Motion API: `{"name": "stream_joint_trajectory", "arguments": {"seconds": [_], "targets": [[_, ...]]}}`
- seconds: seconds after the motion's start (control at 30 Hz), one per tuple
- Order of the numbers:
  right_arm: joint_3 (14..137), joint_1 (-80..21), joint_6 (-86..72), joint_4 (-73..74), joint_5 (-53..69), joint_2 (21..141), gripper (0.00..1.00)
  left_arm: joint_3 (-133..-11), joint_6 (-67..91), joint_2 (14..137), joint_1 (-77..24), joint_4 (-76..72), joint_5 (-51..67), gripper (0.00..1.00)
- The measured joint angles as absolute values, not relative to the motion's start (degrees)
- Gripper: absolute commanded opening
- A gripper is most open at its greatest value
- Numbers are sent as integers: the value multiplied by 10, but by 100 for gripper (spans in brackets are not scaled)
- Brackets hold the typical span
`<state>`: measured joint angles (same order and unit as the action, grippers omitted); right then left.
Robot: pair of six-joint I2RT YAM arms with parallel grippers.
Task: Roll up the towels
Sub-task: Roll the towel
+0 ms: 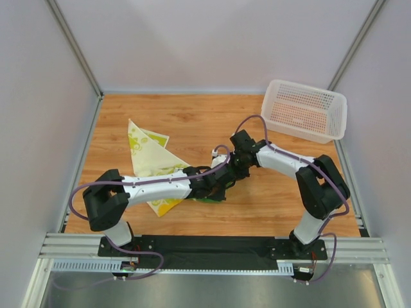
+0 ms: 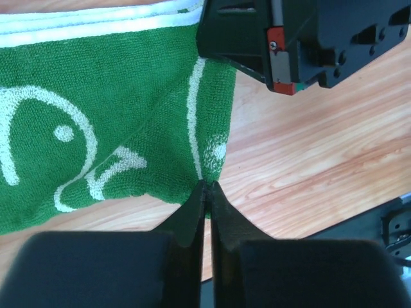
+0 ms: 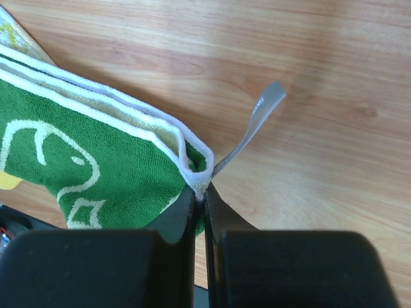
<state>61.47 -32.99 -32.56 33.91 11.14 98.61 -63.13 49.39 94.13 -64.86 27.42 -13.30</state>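
The dark green towel [image 2: 109, 109] with white line drawings is folded, and both grippers pinch it at mid-table. My left gripper [image 2: 207, 187] is shut on its lower corner. My right gripper [image 3: 199, 190] is shut on its white-hemmed corner [image 3: 192, 160], beside a grey hang loop [image 3: 253, 125]. In the top view the green towel [image 1: 207, 199] is almost hidden under the two grippers [image 1: 221, 181]. The cream-yellow towel [image 1: 149, 160] with lime-green blobs lies crumpled on the table to the left, partly under the left arm.
A white perforated basket [image 1: 304, 110] stands at the back right of the wooden table [image 1: 270, 199]. The right gripper's black body [image 2: 302, 38] shows close above the towel in the left wrist view. Grey walls enclose the table.
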Motion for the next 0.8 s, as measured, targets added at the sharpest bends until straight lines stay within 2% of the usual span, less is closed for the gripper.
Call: {"name": "stream_joint_trajectory", "arguments": {"seconds": [0.07,0.1,0.2,0.4,0.8], "targets": [[615,-330,-320,342,105,981,0,-640,495,946,-651,282,-130,35],[615,-329,-316,340,99,978,0,-651,494,951,-655,293,-128,47],[615,-327,-309,338,89,973,0,-683,490,967,-672,317,-131,61],[615,-326,-300,337,88,973,0,-745,474,1001,-709,374,-172,69],[616,-318,-299,340,112,973,0,-756,447,1102,-720,359,-242,70]]}}
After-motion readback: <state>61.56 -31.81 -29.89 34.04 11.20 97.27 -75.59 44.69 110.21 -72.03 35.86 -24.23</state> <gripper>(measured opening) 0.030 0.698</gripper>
